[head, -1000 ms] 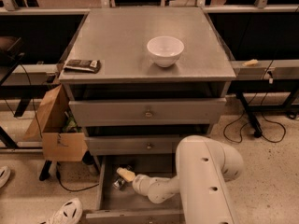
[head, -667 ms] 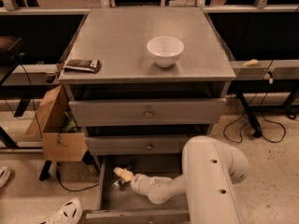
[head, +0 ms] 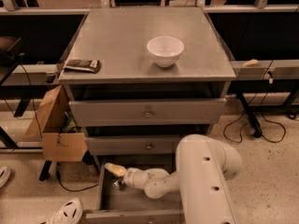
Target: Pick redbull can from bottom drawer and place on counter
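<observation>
At the left of the open bottom drawer (head: 133, 203), toward its back, the redbull can (head: 117, 185) shows as a small silvery shape just below my gripper (head: 113, 168), and the gripper is open, not holding it. My arm (head: 202, 181) fills the drawer's right side. Overhead, the bench (head: 126, 36) carries a white bowl (head: 165, 50) and a dark packet (head: 81, 65).

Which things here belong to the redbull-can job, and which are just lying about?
Job: tool, down inside the open bottom drawer; small silvery object beside it, probably the redbull can; counter.
Lying about: white bowl and dark packet on the counter; cardboard box and shoe on the floor.
</observation>
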